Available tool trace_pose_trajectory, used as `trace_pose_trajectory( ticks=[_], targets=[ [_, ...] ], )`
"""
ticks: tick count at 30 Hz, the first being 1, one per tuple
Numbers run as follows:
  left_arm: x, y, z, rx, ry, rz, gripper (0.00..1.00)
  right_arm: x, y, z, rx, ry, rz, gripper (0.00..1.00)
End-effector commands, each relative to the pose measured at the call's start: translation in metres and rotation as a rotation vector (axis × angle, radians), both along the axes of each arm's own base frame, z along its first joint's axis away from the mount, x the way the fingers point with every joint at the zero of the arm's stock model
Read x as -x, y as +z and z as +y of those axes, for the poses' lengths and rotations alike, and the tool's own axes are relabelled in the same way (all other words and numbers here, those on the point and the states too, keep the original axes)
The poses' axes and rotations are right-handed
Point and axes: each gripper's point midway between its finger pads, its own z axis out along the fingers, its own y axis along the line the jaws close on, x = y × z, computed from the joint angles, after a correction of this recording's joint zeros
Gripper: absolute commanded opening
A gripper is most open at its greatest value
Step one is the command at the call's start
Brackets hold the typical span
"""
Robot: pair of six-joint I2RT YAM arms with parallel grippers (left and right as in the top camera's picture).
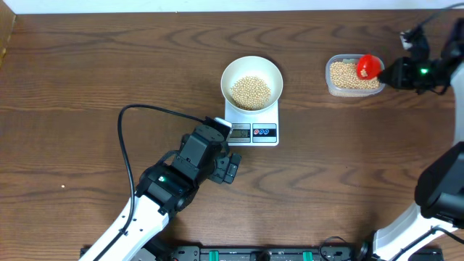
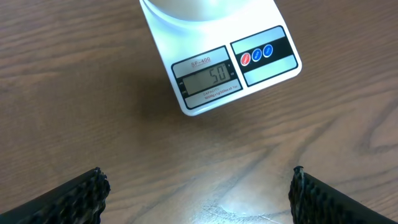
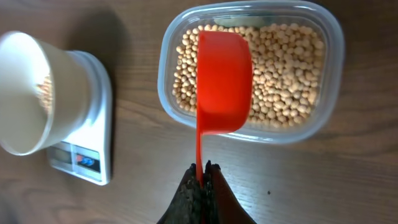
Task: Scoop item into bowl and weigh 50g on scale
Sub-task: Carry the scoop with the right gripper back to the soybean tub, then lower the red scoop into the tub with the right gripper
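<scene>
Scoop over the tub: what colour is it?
The scoop is plain red, clearest in the right wrist view.

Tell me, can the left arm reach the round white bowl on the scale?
Probably yes: the open left gripper faces the small white digital scale bearing the round white bowl, with only bare wooden table between.

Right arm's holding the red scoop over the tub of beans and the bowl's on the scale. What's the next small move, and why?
Probably stop adding and lower the red scoop into the tub to release it. The scale display reads 50 in the left wrist view, so the bowl seems at target; the right gripper holds the scoop's handle.
</scene>
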Motion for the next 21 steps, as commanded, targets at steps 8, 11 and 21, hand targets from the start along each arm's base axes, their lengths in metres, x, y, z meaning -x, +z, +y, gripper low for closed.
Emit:
trace_pose_trajectory(
  ticks=[8,11,21],
  targets=[
    [-0.002,0.003,0.0,-0.003,0.001,-0.01,0.95,-0.009,-0.01,0.008,0.499,-0.064,0.052,0.01],
    [-0.002,0.003,0.0,-0.003,0.001,-0.01,0.95,-0.012,-0.006,0.011,0.617,-0.087,0.037,0.01],
    [-0.002,0.003,0.0,-0.003,0.001,-0.01,0.95,-0.013,0.017,0.029,0.963,-0.094,-0.028,0.01]
  ],
)
